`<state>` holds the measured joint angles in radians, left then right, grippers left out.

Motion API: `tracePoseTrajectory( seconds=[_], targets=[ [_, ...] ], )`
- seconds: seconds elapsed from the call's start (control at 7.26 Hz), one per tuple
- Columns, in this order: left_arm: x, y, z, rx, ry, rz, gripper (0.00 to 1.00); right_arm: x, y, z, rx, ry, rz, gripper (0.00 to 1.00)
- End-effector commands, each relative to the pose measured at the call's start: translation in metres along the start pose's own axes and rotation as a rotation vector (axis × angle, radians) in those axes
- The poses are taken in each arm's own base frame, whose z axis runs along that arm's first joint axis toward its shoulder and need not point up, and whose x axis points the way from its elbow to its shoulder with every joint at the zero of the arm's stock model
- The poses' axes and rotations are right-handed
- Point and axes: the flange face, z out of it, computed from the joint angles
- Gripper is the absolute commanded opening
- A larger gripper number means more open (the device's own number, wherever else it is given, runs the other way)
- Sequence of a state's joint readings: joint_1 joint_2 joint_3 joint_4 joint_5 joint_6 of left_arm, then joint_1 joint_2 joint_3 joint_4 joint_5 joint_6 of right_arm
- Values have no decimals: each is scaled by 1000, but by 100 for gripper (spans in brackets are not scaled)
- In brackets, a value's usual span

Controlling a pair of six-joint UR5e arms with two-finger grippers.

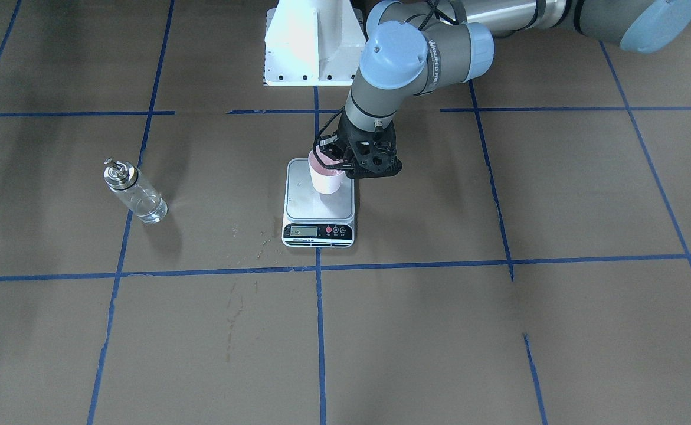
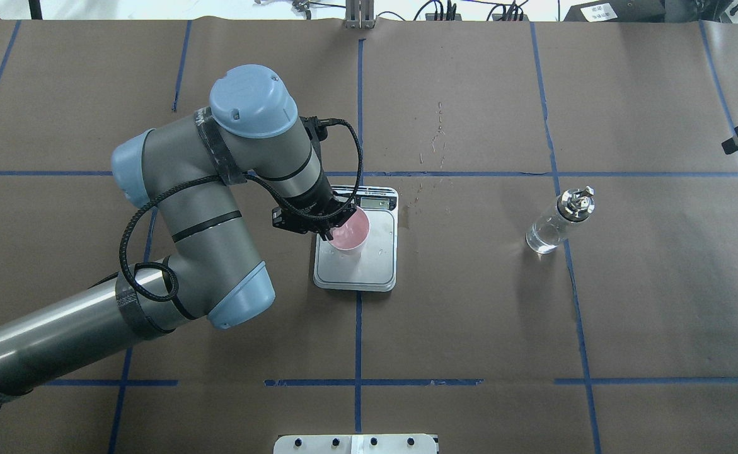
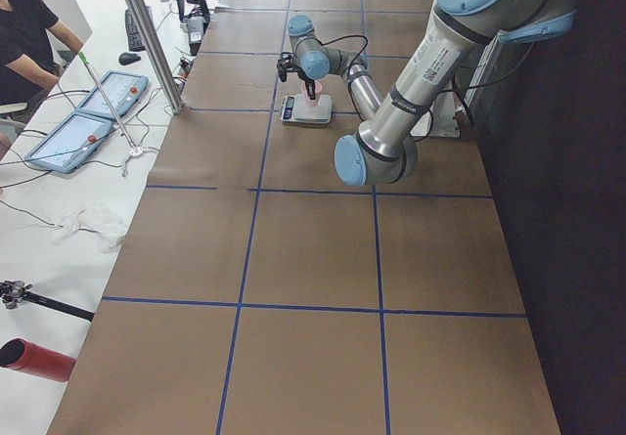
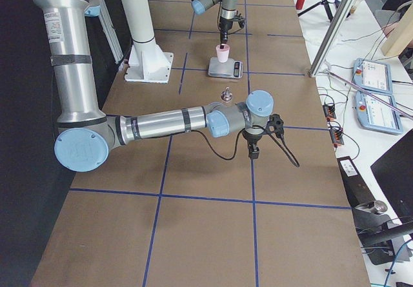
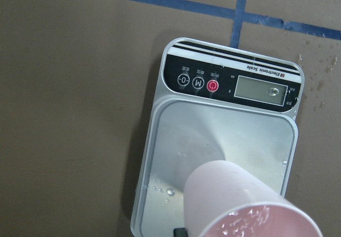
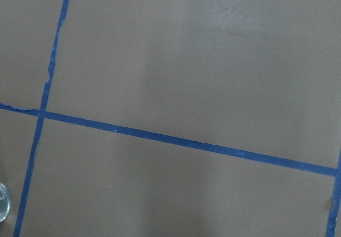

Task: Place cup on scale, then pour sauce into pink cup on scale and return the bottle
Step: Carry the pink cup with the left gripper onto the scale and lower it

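Observation:
The pale pink cup (image 1: 326, 177) stands on the silver platform of the scale (image 1: 318, 230), towards the robot's side of it. My left gripper (image 1: 340, 167) comes down from above and is shut on the cup's rim. In the left wrist view the cup (image 5: 245, 205) fills the lower right over the scale (image 5: 229, 82), with water drops inside it. The clear glass bottle (image 2: 558, 221) with a silver spout cap stands alone on the table, on the robot's right. My right gripper (image 4: 253, 153) hangs over bare table beyond the bottle; I cannot tell if it is open or shut.
The table is brown paper with a blue tape grid. Small wet spots lie around the scale (image 2: 435, 142). The white robot base (image 1: 313, 41) stands behind the scale. A sliver of glass (image 6: 2, 199) shows at the right wrist view's left edge.

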<state>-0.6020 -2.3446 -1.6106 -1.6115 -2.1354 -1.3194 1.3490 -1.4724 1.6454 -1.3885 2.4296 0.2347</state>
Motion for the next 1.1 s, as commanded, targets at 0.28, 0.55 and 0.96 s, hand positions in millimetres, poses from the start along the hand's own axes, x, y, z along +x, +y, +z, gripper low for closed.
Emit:
tracePoseTrajectory(
  seconds=[0.28,0.55,0.96],
  targets=[
    [0,-13,20,22,24,18,12,1,6,1,-8,-14,4,100],
    [8,-11,14,27,46,28,38,-1,5,0,-5,-15,-3,100],
    [-8,6,-10,42,81,48,100,-10,7,1,21,-32,-50,100]
  ],
)
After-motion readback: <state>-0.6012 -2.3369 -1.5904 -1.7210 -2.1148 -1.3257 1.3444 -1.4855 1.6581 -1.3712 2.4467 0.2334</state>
